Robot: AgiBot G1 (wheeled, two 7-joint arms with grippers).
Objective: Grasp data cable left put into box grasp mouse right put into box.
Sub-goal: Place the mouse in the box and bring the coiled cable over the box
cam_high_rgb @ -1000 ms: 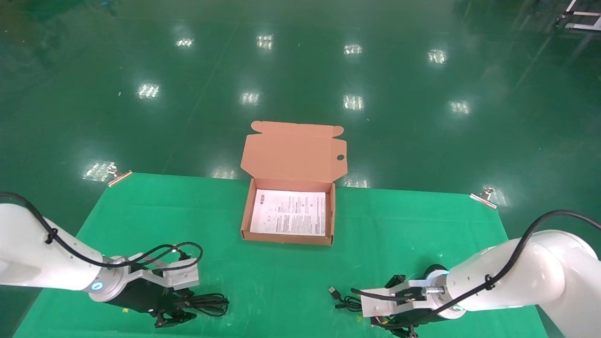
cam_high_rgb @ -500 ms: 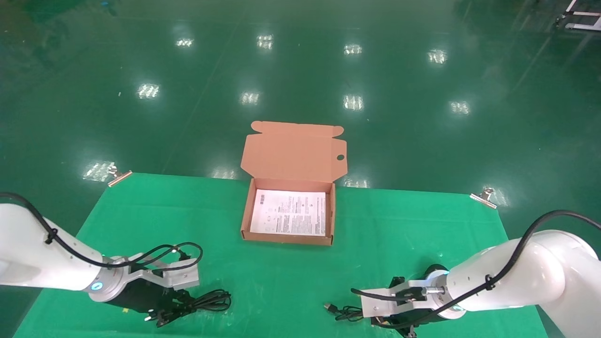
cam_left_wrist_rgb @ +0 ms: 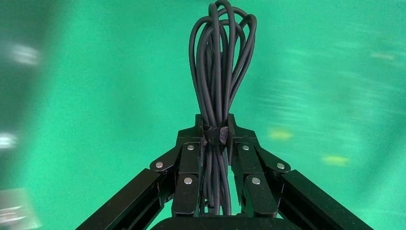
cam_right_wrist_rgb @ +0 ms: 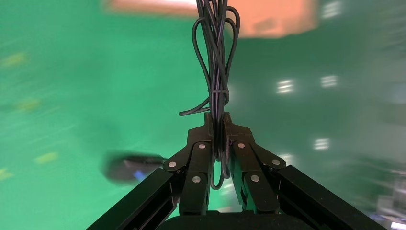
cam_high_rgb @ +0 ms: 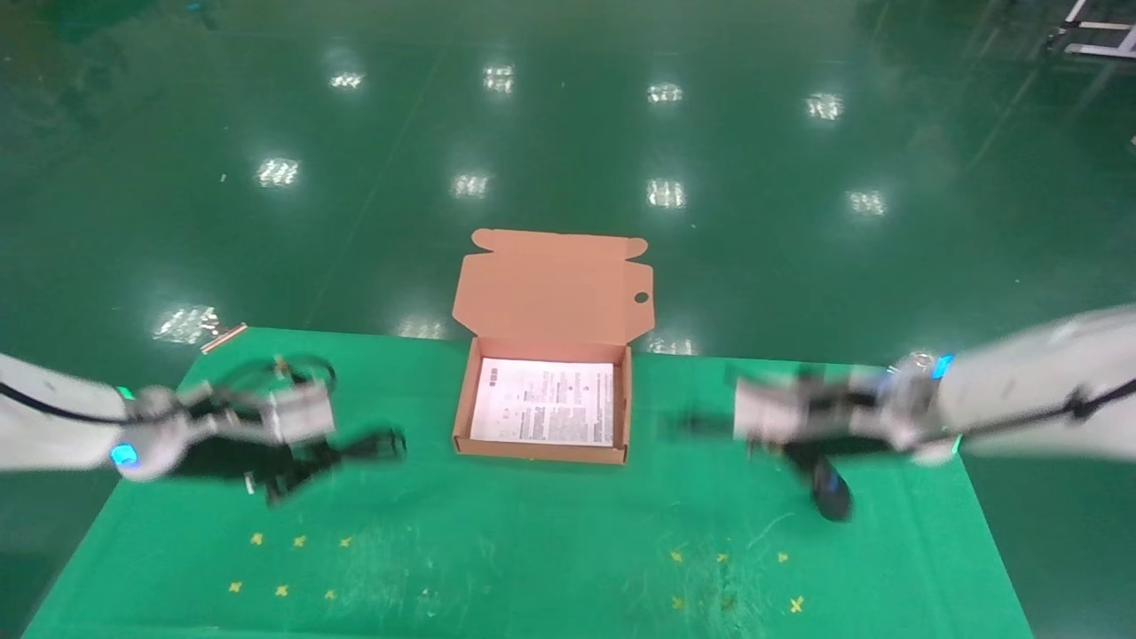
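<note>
The box (cam_high_rgb: 541, 453) sits open at the table's middle back, lid (cam_high_rgb: 550, 293) raised, a printed sheet (cam_high_rgb: 546, 399) inside. My left gripper (cam_high_rgb: 324, 454) is left of the box, shut on the data cable (cam_high_rgb: 377, 444), held off the table. In the left wrist view the jaws (cam_left_wrist_rgb: 215, 127) clamp the coil (cam_left_wrist_rgb: 220, 57) at its strap. My right gripper (cam_high_rgb: 741, 433) is right of the box, shut on the mouse's thin cord bundle (cam_right_wrist_rgb: 215, 57). The mouse (cam_high_rgb: 830, 493) with its blue spot dangles below it, and also shows in the right wrist view (cam_right_wrist_rgb: 134, 167).
Green cloth covers the table (cam_high_rgb: 532, 550), with yellow cross marks front left (cam_high_rgb: 293, 564) and front right (cam_high_rgb: 728, 577). Metal clips hold the far corners (cam_high_rgb: 222, 335) (cam_high_rgb: 923, 359). Shiny green floor lies beyond the far edge.
Both arms rose from the table's near edge and moved back level with the box. The cable and the mouse with its cord left the table with them.
</note>
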